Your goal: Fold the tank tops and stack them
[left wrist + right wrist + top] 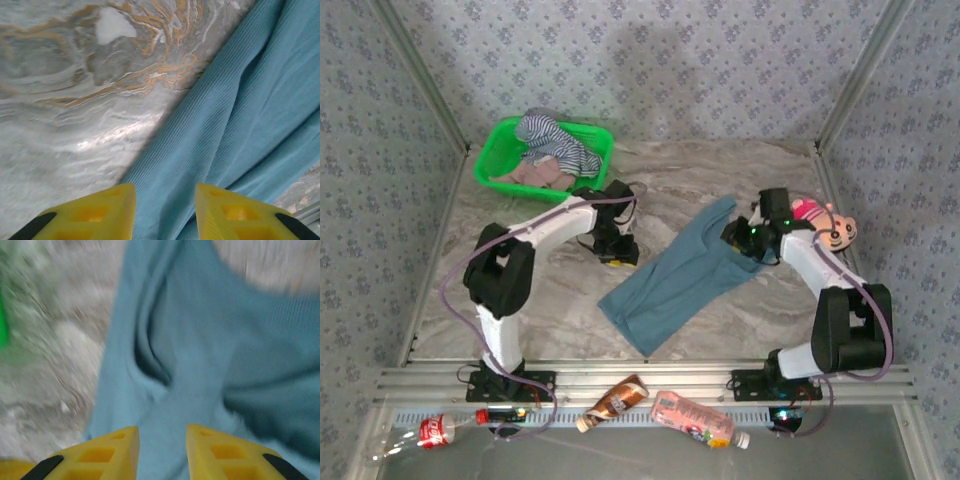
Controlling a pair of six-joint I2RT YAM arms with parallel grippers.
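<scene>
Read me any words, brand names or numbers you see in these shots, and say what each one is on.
Nothing here is legible.
Red label on the clear bottle: too small to read.
Label on the brown bottle: too small to read.
Label on the pink bottle: too small to read.
The teal tank top: no print seen.

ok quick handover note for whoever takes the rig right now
left pincer: open, over the edge of the plain teal-blue tank top.
right pincer: open, over its far end.
teal top lies spread on the marble table, unfolded.
navy-and-white striped tank top and dusty pink tank top are in the green plastic basket.
done: nothing folded.
left: fold all three, stack.
</scene>
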